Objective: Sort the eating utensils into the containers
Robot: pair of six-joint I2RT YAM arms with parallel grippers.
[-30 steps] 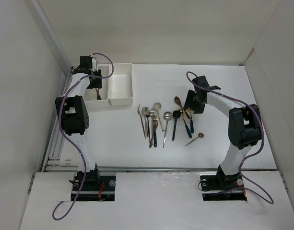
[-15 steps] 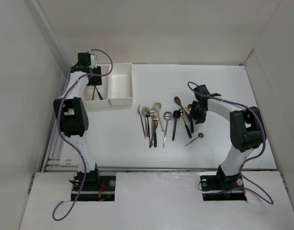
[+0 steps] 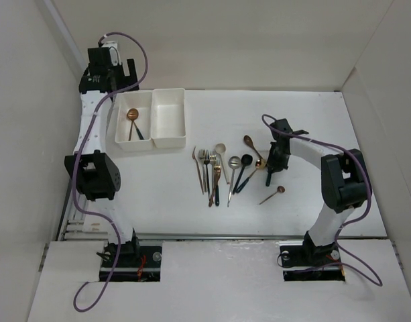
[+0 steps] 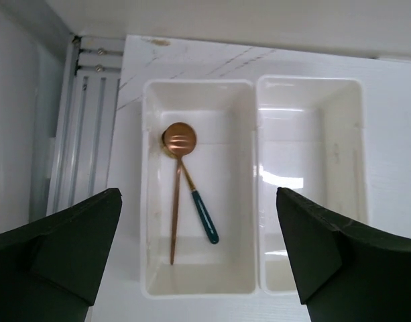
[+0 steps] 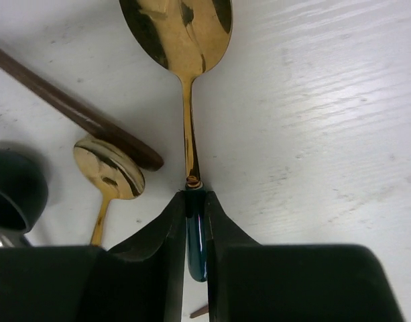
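Observation:
My left gripper (image 4: pixel 202 268) hangs open high above the two joined white containers (image 3: pixel 169 137), with nothing between its fingers. The left container (image 4: pixel 146 201) holds a copper spoon (image 4: pixel 175 201) and a gold spoon with a teal handle (image 4: pixel 204 218). The right container (image 4: pixel 299 134) holds nothing. In the top view my right gripper (image 3: pixel 272 164) is down on the table at the right end of the row of eating utensils (image 3: pixel 215 171). It is shut (image 5: pixel 195 215) on the teal handle of a gold spoon (image 5: pixel 178 27) that lies flat.
Beside the held spoon lie a small gold spoon (image 5: pixel 110 173), a brown handle (image 5: pixel 78 111) and a black spoon bowl (image 5: pixel 14 188). A small copper spoon (image 3: pixel 272 194) lies apart toward the near side. White walls enclose the table (image 3: pixel 326 121).
My left gripper has lifted out of the left container toward the back and opened, leaving two spoons inside. My right gripper has lowered and closed on the teal-handled gold spoon.

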